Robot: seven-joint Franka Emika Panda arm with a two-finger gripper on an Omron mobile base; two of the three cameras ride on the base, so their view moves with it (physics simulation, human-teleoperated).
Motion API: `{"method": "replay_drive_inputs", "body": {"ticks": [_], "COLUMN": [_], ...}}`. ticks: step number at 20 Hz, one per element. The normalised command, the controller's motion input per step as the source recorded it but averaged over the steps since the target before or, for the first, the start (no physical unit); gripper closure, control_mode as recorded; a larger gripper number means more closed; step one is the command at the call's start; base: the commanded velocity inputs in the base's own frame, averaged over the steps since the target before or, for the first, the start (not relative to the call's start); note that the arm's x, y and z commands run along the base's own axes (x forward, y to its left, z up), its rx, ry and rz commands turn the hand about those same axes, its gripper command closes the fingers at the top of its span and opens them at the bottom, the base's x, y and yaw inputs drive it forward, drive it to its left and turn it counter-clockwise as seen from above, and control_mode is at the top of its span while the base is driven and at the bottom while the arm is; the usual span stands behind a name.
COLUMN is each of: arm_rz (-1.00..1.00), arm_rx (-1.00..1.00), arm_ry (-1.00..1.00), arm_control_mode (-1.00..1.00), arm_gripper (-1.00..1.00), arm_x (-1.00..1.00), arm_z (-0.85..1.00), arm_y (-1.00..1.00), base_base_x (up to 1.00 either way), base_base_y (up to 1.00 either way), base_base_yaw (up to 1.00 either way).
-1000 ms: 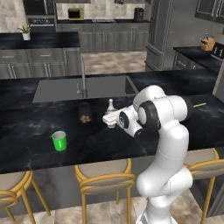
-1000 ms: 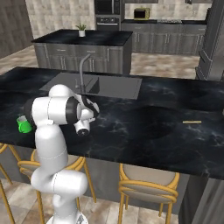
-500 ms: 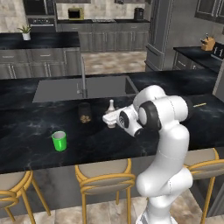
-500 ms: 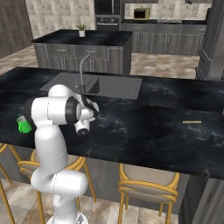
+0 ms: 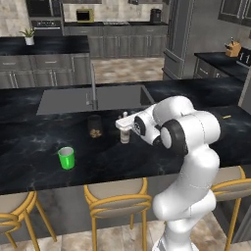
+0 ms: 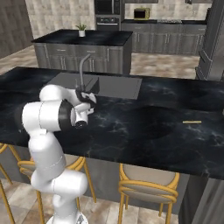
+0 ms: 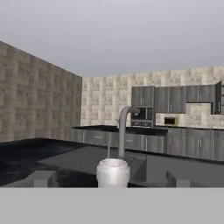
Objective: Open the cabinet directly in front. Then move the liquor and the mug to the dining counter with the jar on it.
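The liquor (image 5: 125, 134) was seen upright on the dining counter (image 5: 29, 147), just in front of the sink (image 5: 68, 100) and beside the jar (image 5: 95, 126) — the jar stood to its left near the faucet (image 5: 92, 86). The gripper (image 5: 123, 125) was held level at the bottle's neck, its jaws spread wide on either side and not clamped (the fingers (image 7: 42, 179) were seen well apart in the hand view, with the bottle's top (image 7: 113, 172) between them). The mug (image 5: 66, 158) was standing apart — nearer the counter's front edge, above the stools (image 5: 116, 198).
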Motion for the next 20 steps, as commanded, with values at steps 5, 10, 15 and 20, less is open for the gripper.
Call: {"method": "replay_drive_inputs", "body": {"ticks": [5, 10, 15, 20], "arm_rz": [0.0, 0.0, 0.0, -0.03], "arm_rx": [0.0, 0.0, 0.06, 0.09], "arm_ry": [0.01, 0.01, -0.13, -0.27], "arm_control_mode": [-1.0, -1.0, -1.0, -1.0], "arm_gripper": [-1.0, -1.0, -1.0, -1.0], "arm_x": [-0.62, -0.99, -1.0, -1.0], "arm_z": [1.0, 0.99, 0.28, 0.0], "arm_y": [-0.02, -0.33, -0.87, -0.83], "base_base_x": [0.0, 0.0, 0.0, 0.0], "base_base_y": [0.0, 0.0, 0.0, 0.0], "base_base_yaw": [0.0, 0.0, 0.0, 0.0]}}
